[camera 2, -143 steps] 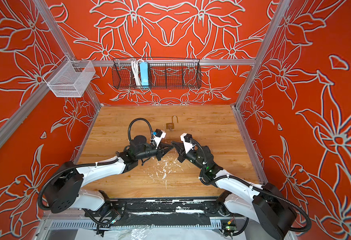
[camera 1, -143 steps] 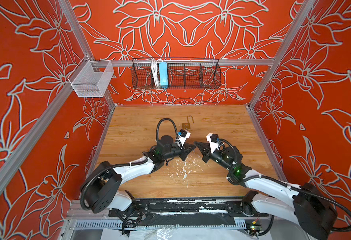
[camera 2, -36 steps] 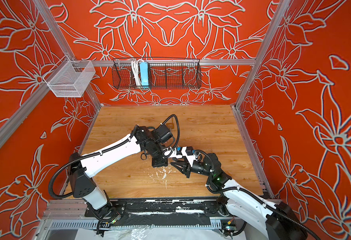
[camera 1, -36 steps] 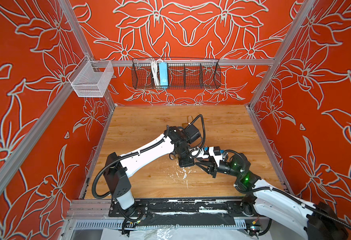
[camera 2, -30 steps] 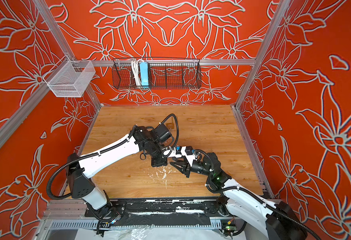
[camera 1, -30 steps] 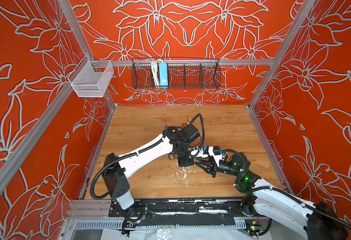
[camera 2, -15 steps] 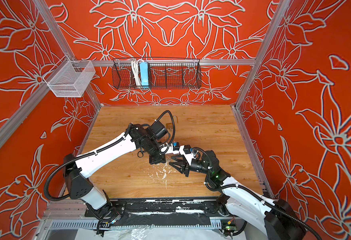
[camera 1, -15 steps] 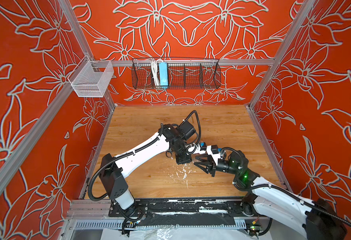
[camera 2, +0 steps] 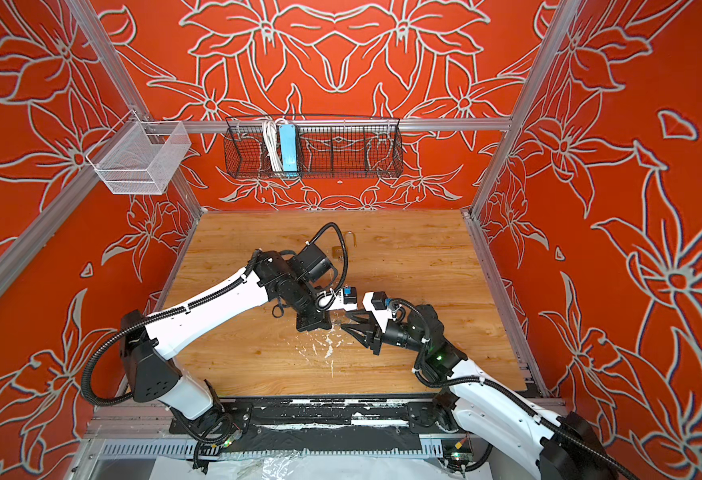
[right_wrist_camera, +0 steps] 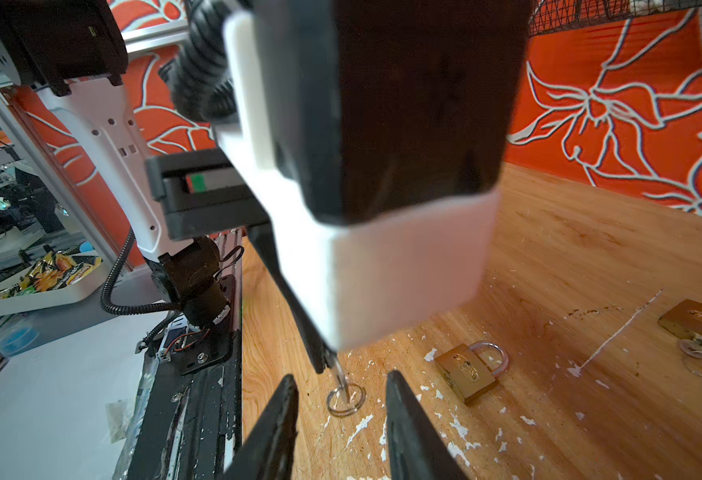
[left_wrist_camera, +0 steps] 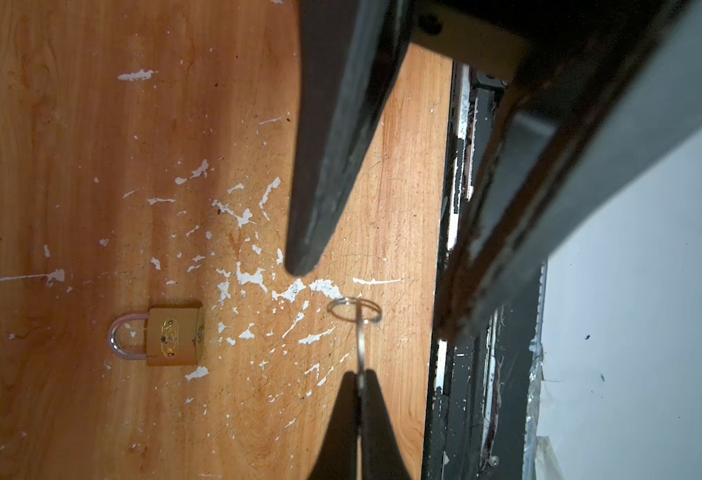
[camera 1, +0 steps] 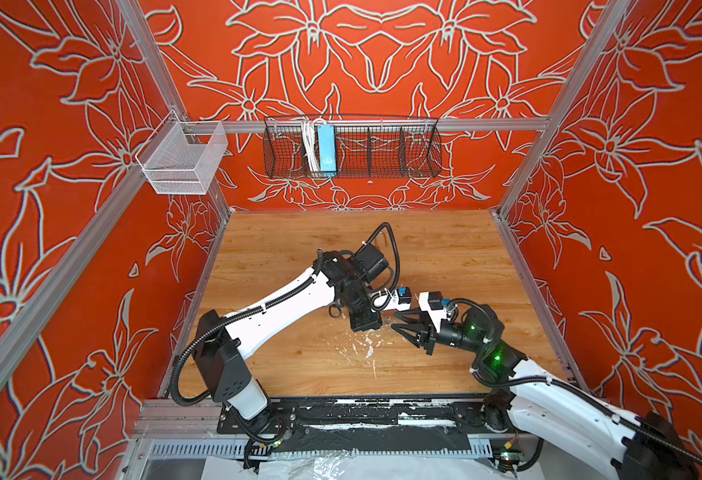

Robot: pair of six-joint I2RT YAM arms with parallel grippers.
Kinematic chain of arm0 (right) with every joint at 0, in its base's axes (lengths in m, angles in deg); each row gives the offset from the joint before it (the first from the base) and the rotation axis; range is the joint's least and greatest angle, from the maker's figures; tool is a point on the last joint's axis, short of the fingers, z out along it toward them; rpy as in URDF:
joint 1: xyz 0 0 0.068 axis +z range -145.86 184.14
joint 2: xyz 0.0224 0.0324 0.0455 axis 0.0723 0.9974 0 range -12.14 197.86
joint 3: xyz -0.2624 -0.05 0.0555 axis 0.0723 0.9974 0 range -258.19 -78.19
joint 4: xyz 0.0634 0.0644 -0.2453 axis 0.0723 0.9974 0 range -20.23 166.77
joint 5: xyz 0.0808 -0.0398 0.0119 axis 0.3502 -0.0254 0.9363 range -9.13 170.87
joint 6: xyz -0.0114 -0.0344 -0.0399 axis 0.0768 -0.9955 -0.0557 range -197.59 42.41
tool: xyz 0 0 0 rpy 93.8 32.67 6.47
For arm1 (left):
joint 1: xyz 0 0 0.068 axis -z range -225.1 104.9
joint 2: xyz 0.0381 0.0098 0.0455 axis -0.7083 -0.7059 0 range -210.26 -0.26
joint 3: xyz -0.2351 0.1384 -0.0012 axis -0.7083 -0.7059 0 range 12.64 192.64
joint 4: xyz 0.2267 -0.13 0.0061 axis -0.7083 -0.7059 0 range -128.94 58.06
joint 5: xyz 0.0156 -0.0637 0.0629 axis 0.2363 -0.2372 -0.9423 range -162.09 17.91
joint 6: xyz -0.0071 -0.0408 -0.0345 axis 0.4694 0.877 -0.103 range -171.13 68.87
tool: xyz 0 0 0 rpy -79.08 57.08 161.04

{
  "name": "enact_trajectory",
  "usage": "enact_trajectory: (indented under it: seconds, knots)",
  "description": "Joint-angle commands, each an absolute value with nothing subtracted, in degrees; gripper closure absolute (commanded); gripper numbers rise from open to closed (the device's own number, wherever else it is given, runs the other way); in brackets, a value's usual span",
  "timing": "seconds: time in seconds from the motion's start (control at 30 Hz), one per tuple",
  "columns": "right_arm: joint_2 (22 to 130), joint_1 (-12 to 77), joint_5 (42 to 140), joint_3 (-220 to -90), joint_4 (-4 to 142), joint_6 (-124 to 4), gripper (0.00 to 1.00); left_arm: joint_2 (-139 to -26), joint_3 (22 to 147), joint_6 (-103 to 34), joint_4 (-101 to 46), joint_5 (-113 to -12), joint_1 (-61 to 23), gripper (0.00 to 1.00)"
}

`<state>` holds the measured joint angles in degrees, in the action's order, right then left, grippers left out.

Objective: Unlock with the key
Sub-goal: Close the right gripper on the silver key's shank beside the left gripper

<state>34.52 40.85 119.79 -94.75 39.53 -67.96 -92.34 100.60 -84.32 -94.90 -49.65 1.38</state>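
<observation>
1. Key (left_wrist_camera: 359,353): a small, thin, flat piece of metal, seen edge-on. It hangs from the left gripper (left_wrist_camera: 357,380), whose fingertips are pressed together on one end of it. It sits over the white-scuffed patch of the worktop (left_wrist_camera: 70,124), near the middle of the front edge.
2. Its split ring (left_wrist_camera: 354,309) dangles at the free end, well clear of the wood.
3. The right gripper (right_wrist_camera: 341,376) is spread and empty, with one finger (right_wrist_camera: 283,407) on each side of the key and ring, apparently touching neither.
4. Handling: the key looks light and rigid but smooth and narrow, so it will likely pivot or slip if pinched on its edges. The loose ring can swing and snag a fingertip.
5. Where to hold: across the flat faces of the wide head, next to the ring, leaving the toothed blade clear. The ring suggests that the head is the lower end, where the spread claw stands.
6. The padlock (left_wrist_camera: 170,336) lies flat with its shackle closed, farther in from the front edge and apart from the key. Its brass body is probably dense but free to slide on the wood, so it needs bracing by its sides.
7. A second padlock (right_wrist_camera: 698,328), with its own ring, lies farther towards the back edge.
</observation>
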Motion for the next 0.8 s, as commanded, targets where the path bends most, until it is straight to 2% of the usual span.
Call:
enact_trajectory:
  seconds: [0.0, 0.1, 0.3, 0.53, 0.77]
  knots:
    - [35.82, 41.15, 121.27, -95.06, 38.75, -68.45, 0.61, -89.72, 99.97, -85.58, -93.48, -45.10, 0.96, 1.00]
    - [35.87, 41.15, 121.61, -94.89, 38.04, -68.01, 0.62, -88.95, 99.32, -85.67, -92.69, -43.88, 0.87, 1.00]
    - [34.90, 41.15, 120.62, -94.71, 38.54, -68.10, 0.70, -88.70, 98.17, -85.67, -92.47, -43.70, 0.43, 1.00]
    - [34.55, 41.15, 120.16, -94.45, 38.26, -67.76, 0.61, -88.91, 97.38, -85.45, -92.09, -44.22, 0.43, 1.00]
    - [36.53, 41.15, 121.17, -95.00, 37.53, -67.37, 0.61, -88.92, 97.19, -85.23, -91.22, -43.61, 0.42, 1.00]
